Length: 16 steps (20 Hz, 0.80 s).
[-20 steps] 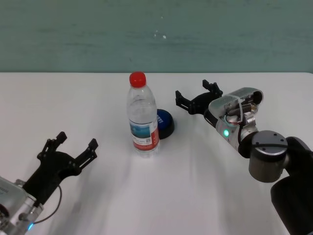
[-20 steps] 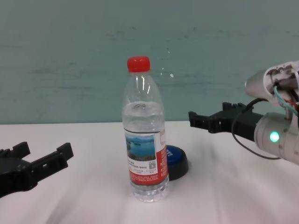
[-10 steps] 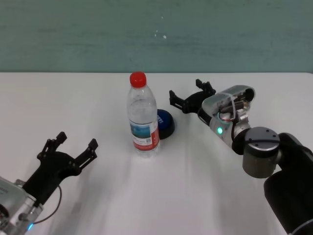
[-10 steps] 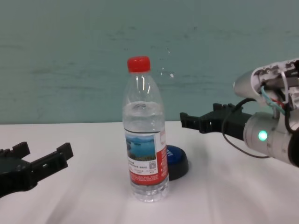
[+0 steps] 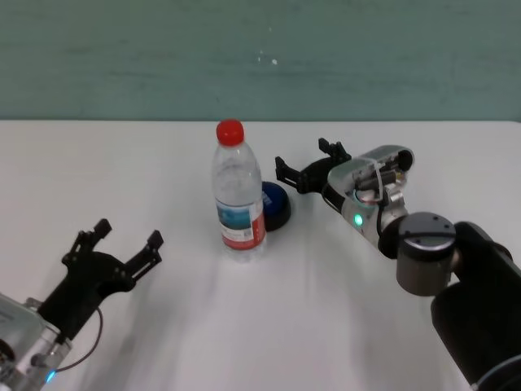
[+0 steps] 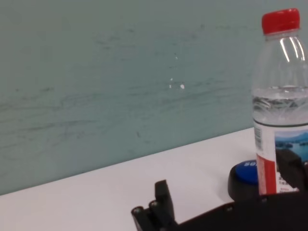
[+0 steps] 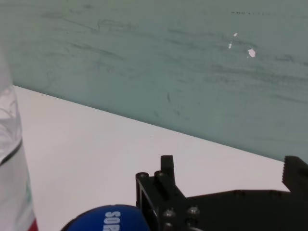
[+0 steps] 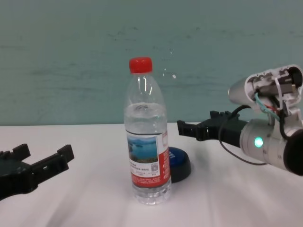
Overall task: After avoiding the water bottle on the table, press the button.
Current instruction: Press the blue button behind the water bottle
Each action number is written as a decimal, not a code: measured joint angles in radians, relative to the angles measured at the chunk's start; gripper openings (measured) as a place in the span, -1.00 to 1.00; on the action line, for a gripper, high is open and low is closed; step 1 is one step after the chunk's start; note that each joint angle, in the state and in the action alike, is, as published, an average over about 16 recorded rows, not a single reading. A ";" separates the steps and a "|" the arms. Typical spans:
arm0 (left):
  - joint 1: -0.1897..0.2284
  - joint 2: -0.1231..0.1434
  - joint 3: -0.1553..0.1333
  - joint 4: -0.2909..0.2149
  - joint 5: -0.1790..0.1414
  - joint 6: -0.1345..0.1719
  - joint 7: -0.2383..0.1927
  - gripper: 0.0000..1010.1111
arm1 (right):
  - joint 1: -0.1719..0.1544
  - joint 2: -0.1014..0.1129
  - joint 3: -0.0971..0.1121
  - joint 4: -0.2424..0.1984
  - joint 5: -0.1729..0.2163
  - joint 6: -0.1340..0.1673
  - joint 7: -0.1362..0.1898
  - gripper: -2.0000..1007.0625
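The right gripper [image 5: 305,163], fingers spread, hangs just right of and above the button [image 5: 274,205], nearer it than a second ago, its wrist view showing the blue dome by one finger, clear of the upright water bottle [image 5: 238,198]; the left gripper [image 5: 114,244], parted, idles well left.

Bottle [image 5: 238,195]: clear plastic, red cap, red-white-blue lake label, part-filled with water. It stands upright on my white table [image 5: 122,171], about mid-table.

Button [image 5: 274,205]: low blue dome on a black base, white lettering on top. It sits on the table just behind the bottle, towards my right, partly hidden by it.
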 joint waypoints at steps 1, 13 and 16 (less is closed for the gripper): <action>0.000 0.000 0.000 0.000 0.000 0.000 0.000 1.00 | 0.002 -0.001 -0.001 0.005 0.000 0.001 0.001 0.99; 0.000 0.000 0.000 0.000 0.000 0.000 0.000 1.00 | 0.029 -0.005 -0.018 0.044 -0.007 0.019 0.011 0.99; 0.000 0.000 0.000 0.000 0.000 0.000 0.000 1.00 | 0.035 -0.006 -0.021 0.052 -0.009 0.024 0.012 0.99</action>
